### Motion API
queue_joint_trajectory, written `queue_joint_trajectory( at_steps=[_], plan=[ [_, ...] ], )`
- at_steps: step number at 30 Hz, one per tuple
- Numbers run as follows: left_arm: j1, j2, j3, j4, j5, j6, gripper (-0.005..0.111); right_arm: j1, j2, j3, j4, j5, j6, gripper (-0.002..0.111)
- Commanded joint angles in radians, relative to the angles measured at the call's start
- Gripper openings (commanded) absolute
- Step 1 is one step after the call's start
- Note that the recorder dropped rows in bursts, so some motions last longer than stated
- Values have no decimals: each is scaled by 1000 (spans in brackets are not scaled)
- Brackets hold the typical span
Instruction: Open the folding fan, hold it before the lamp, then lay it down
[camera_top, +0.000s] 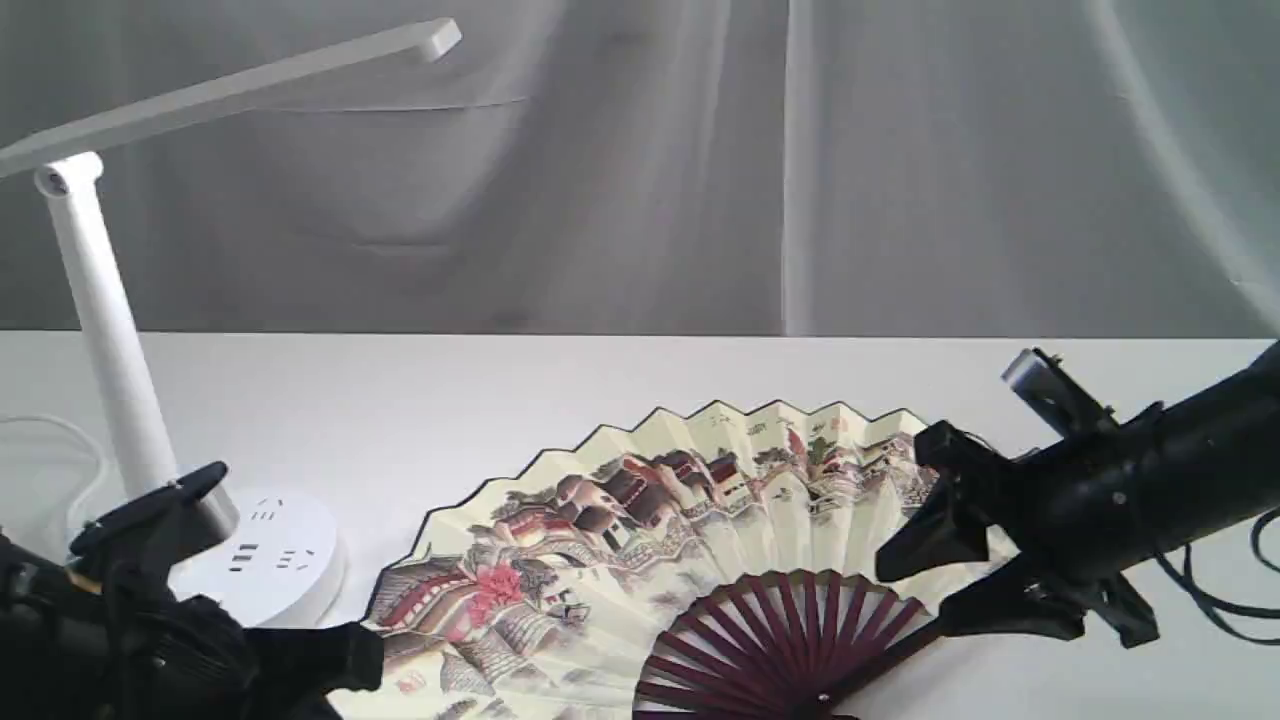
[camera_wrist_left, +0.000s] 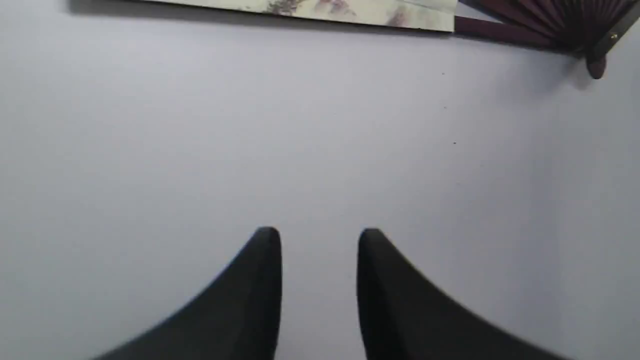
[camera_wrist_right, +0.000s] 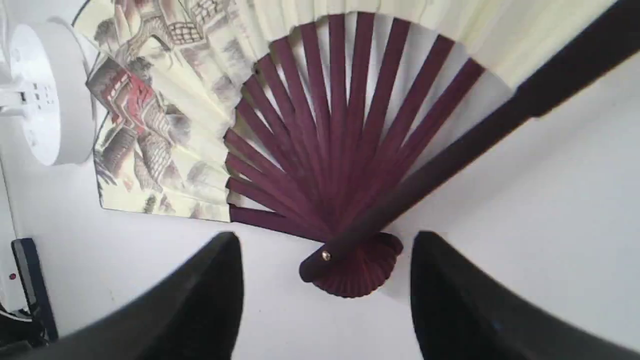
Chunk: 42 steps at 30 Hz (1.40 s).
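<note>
Right end effector: jaws spread wide, nothing between them, poised just above the folding fan, straddling its pivot and the foot of one dark guard. No contact visible. Left end effector: jaws parted as well, empty, over bare desk, the fan's straight edge some way ahead of the fingertips.

Fan fully spread, painted face up, flat on the desk. Placed midway along the edge nearest the exterior camera, pivot toward that edge, pleated arc toward the far edge. One end of the arc just beside the round base of the lamp, itself near the desk's left edge, bar head slanting out above.

Opening step: done, judging by the spread. Not possible to say from this alone whether the hold before the lamp is finished or yet to come.

If yet to come: close on the guard near the pivot, raise the fan upright without letting the pleats fold, and carry it toward the lamp. If finished: nothing left but to draw both arms clear without brushing the ribs.
</note>
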Motion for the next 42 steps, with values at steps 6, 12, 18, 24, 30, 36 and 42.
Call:
queue_joint_trajectory(
  at_steps=[6,12,18,24,30,36,42],
  plan=[
    [1,-118,-1,330,52,-196,0,-59,-114,0,-255,53,52,28],
    [126,-159,-3,459,59,-260,0,-59,-196,0,-549,72,206,3],
    [326,-156,-3,445,103,-118,0,-59,-283,0,-708,90,267,0],
    [390,-156,-3,445,103,-92,0,-65,-349,0,-821,118,346,0],
    [342,-156,-3,460,103,-92,0,-67,-425,7,-861,130,358,0],
    [281,-156,-3,486,77,-102,0,-106,-513,117,-867,46,360,0],
    [279,-156,-3,475,75,-102,0,-114,-638,215,-947,-32,353,0]
  ],
)
